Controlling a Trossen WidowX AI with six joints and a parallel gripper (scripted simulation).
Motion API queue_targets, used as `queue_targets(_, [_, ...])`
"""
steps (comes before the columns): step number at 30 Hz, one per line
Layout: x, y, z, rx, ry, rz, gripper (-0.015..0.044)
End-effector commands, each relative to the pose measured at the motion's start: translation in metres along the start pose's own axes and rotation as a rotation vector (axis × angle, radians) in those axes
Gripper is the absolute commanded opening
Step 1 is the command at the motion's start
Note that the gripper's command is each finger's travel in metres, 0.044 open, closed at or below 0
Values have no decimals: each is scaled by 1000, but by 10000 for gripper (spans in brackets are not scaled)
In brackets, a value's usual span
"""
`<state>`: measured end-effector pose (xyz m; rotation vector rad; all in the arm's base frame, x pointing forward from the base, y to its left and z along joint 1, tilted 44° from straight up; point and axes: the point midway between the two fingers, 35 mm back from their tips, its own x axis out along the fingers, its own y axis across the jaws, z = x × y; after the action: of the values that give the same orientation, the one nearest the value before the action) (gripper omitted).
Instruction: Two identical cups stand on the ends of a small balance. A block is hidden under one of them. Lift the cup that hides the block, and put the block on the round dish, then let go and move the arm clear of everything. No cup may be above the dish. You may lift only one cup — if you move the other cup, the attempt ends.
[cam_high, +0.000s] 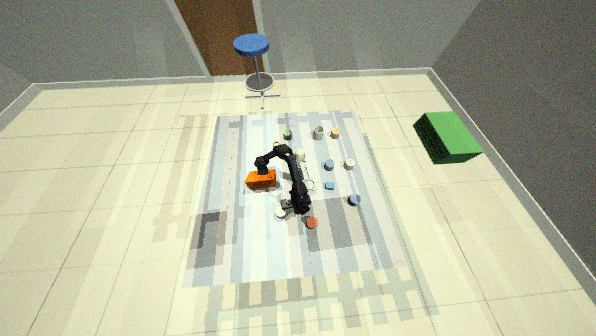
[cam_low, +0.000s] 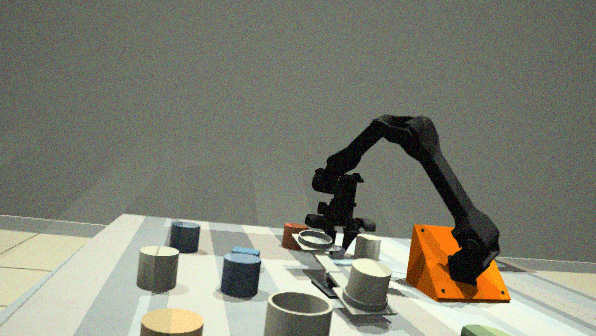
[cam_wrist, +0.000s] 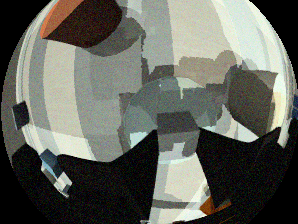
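My gripper (cam_low: 341, 248) (cam_wrist: 174, 132) points down over the round dish (cam_low: 350, 262) (cam_wrist: 141, 111) and is shut on a small grey block (cam_wrist: 177, 138). The block is low over the dish; whether it touches the dish is not clear. One pale cup (cam_low: 369, 282) (cam_high: 300, 154) stands on the near, lower end of the balance (cam_low: 325, 262). The far end is raised and bears an empty ring (cam_low: 315, 239) (cam_high: 310, 185). Another pale cup (cam_low: 368, 247) (cam_high: 280, 213) (cam_wrist: 251, 102) stands on the mat beside the dish, not above it.
A red cylinder (cam_high: 311, 222) (cam_low: 294, 236) (cam_wrist: 82, 22) stands near the dish. Blue cylinders (cam_high: 354, 200) (cam_low: 241, 274), a light-blue block (cam_high: 329, 185), a pale cylinder (cam_low: 157, 268), an open grey cup (cam_low: 298, 320) and a tan cylinder (cam_high: 335, 133) stand on the side of the balance away from the arm's base. The orange base (cam_high: 261, 180) (cam_low: 450, 275) carries the arm.
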<state>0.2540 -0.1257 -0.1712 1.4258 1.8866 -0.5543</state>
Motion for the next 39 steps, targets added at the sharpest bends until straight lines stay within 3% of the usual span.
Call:
queue_targets(1, [0, 0, 0, 0, 0, 0, 26])
queue_targets(17, [-12, 0, 1, 2, 1, 0, 440])
queue_targets(20, [-54, -1, 0, 7, 5, 0, 440])
queue_targets(29, [-60, -1, 0, 8, 4, 1, 440])
queue_targets(33, [-109, -3, -2, 10, -13, 14, 440])
queue_targets(39, [-112, -3, -3, 11, -14, 15, 440])
